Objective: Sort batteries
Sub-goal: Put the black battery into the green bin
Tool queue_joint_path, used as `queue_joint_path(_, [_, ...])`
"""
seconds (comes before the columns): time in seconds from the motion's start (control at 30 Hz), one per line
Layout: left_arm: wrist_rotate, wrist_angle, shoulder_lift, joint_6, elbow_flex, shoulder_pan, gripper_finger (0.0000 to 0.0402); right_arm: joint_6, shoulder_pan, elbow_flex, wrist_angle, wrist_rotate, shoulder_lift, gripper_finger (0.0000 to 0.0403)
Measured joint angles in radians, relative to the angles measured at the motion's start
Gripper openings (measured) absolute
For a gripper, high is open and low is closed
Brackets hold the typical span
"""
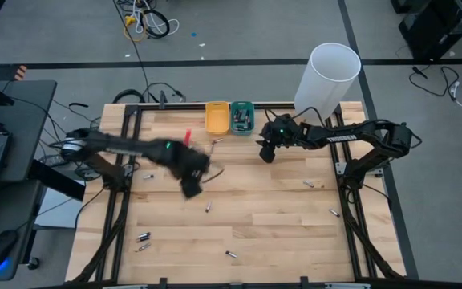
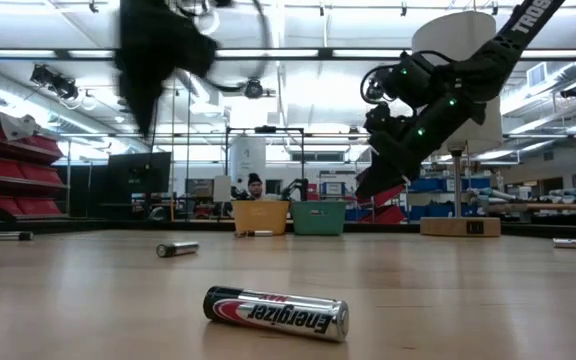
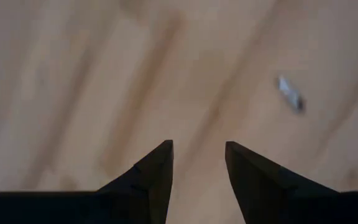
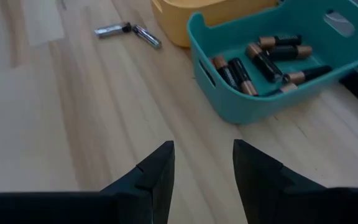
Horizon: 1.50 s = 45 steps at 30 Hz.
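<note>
Small batteries lie scattered on the wooden table: one [image 1: 208, 207] near the middle, two [image 1: 143, 238] near the left front, one [image 1: 231, 255] at the front, two [image 1: 309, 185] on the right. My left gripper [image 1: 191, 189] hovers open above the table's middle, with one battery [image 3: 290, 93] ahead of it. My right gripper [image 4: 202, 163] is open and empty above the wood just short of the teal tray [image 4: 272, 93], which holds several batteries [image 4: 263, 61]. Two more batteries [image 4: 126, 31] lie beside the yellow tray [image 1: 217, 117].
A tall white cylinder [image 1: 327, 76] stands at the table's far right corner. The yellow and teal trays [image 1: 241, 117] sit side by side at the far edge. A small red object [image 1: 188, 135] lies left of the yellow tray. A battery [image 2: 276, 313] lies close to the low camera.
</note>
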Motion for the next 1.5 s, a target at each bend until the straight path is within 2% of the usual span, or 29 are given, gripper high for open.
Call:
queue_joint_path(0.1, [0.051, -0.036, -0.035, -0.130, -0.068, -0.143, 0.0161, -0.010, -0.007, -0.021, 0.061, -0.053, 0.000, 0.0149])
queue_joint_path(0.23, [0.123, -0.017, -0.038, -0.172, -0.142, -0.317, 0.0161, 0.018, -0.006, -0.033, 0.122, -0.124, 0.000, 0.0149])
queue_joint_path(0.33, [0.154, 0.025, -0.029, -0.230, -0.187, -0.417, 0.0161, 0.041, 0.010, -0.046, 0.158, -0.132, 0.000, 0.0149])
queue_joint_path(0.63, [0.161, 0.232, -0.029, -0.577, -0.294, -0.633, 0.0161, 0.048, 0.055, -0.057, 0.202, -0.134, 0.000, 0.0149])
queue_joint_path(0.87, [0.156, 0.282, -0.028, -0.784, -0.323, -0.801, 0.0161, 0.066, 0.063, -0.057, 0.224, -0.134, 0.000, 0.0149])
queue_joint_path(1.13, [0.146, 0.277, -0.025, -0.897, -0.364, -0.915, 0.0161, 0.082, 0.071, -0.057, 0.233, -0.131, -0.001, 0.0149])
queue_joint_path(1.3, [0.146, 0.294, -0.025, -0.953, -0.420, -0.931, 0.0161, 0.082, 0.082, -0.057, 0.232, -0.131, -0.001, 0.0146])
queue_joint_path(1.5, [0.149, 0.472, -0.027, -0.954, -0.498, -0.931, 0.0161, 0.090, 0.086, -0.057, 0.224, -0.131, -0.001, 0.0145])
